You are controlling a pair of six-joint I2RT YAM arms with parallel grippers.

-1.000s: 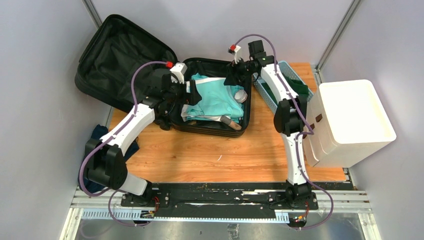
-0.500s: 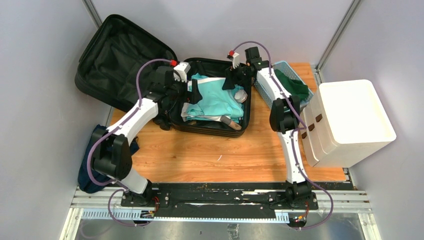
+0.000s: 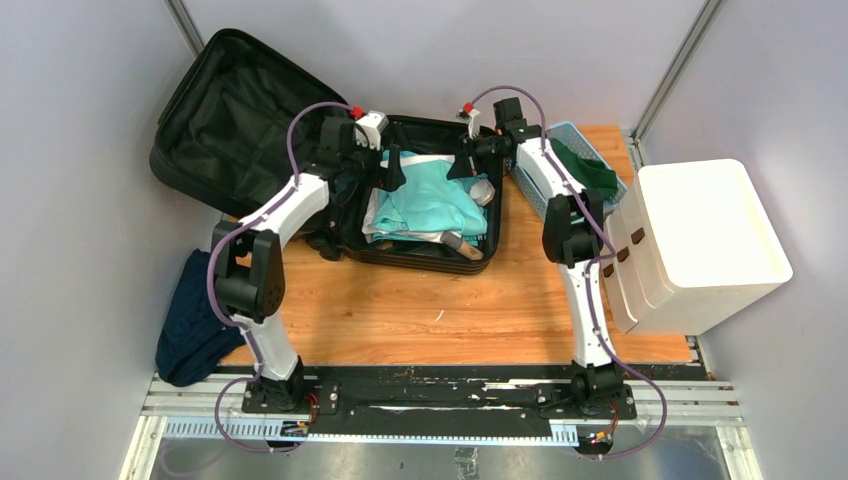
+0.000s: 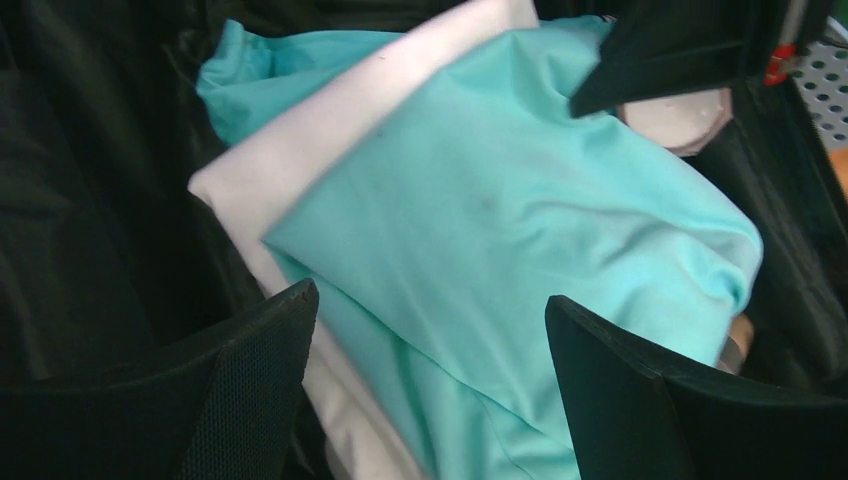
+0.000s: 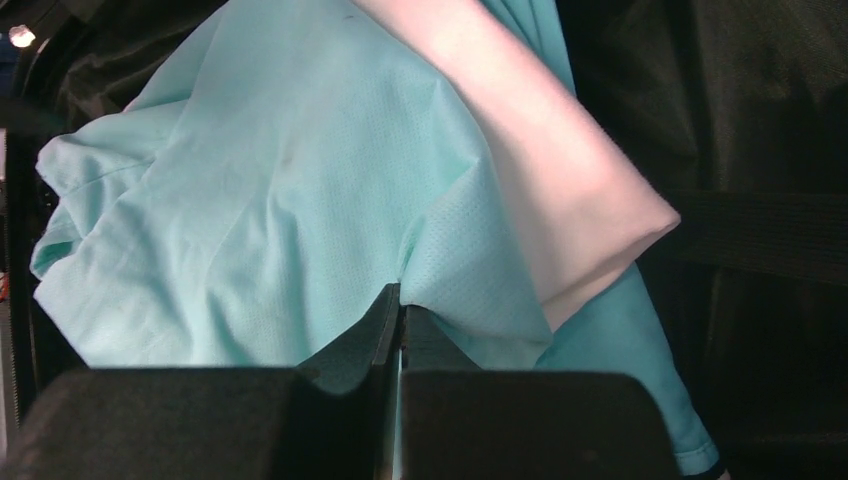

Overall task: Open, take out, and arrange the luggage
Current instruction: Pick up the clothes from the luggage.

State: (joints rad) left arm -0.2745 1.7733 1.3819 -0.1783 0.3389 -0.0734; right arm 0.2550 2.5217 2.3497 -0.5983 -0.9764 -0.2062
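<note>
Overhead view: the luggage point(image 3: 235, 115), a black suitcase, lies open at the far left of the wooden counter point(image 3: 450, 310). Its lid is thrown back past the counter's left edge, and its base sits between my two arms. The base holds a turquoise cloth point(image 3: 430, 200) lying over a white cloth point(image 3: 375, 215), with a wooden-handled object point(image 3: 460, 243) along the near wall.

My left gripper point(image 3: 385, 170) hangs over the left side of the base. Left wrist view: my left gripper point(image 4: 430, 310) is spread wide and holds nothing, one finger to each side of the turquoise cloth point(image 4: 500, 250) below and the white cloth point(image 4: 290, 170) at its left edge.

My right gripper point(image 3: 465, 165) reaches into the far right corner of the base. Right wrist view: my right gripper point(image 5: 400, 300) is closed, its fingertips pinching a puckered fold of the turquoise cloth point(image 5: 260, 200) just beside the white cloth point(image 5: 540, 180).

To the right of the luggage stands a light-blue basket point(image 3: 562, 128) holding a green cloth point(image 3: 590, 170). Beyond it is a white drawer unit point(image 3: 700, 240). A dark blue cloth point(image 3: 190, 320) hangs off the counter's left edge.
</note>
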